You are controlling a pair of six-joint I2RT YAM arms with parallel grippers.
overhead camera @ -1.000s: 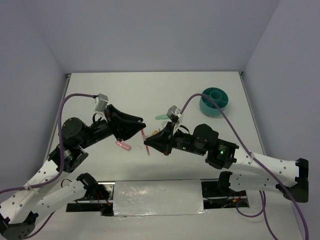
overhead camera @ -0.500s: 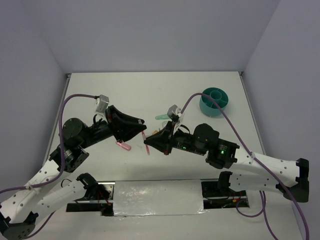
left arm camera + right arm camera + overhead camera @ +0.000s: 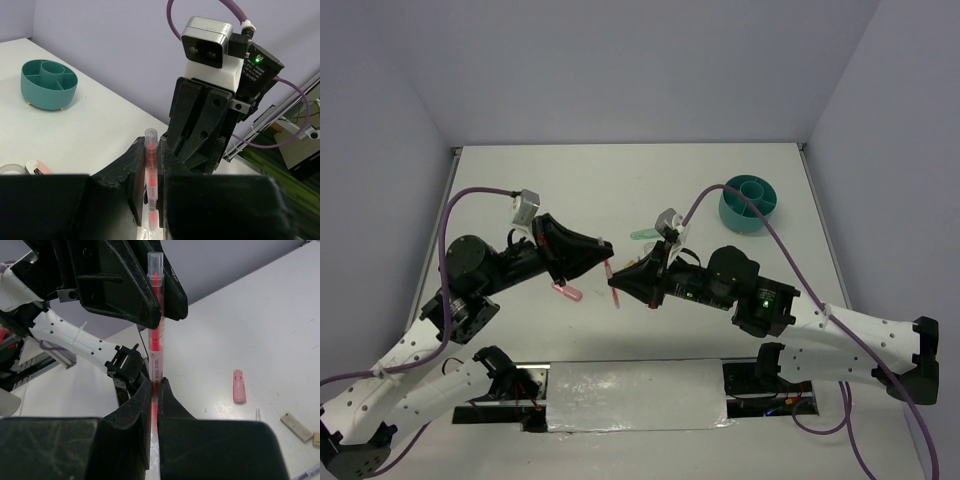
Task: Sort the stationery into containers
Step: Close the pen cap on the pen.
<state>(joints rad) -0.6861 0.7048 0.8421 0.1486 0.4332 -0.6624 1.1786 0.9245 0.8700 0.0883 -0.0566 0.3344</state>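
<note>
white table (image 3: 570, 180) | lilac walls (image 3: 620, 70) | teal cup (image 3: 740, 218) far-right | pink pen (image 3: 156, 340) midair

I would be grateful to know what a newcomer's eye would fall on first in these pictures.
Most striking is the thin pink pen, held off the table in the middle of the scene with the left gripper and the right gripper both closed on it, tip to tip. The teal organiser cup stands alone at the far right. A pink capsule lies on the table beneath the left gripper.
</note>
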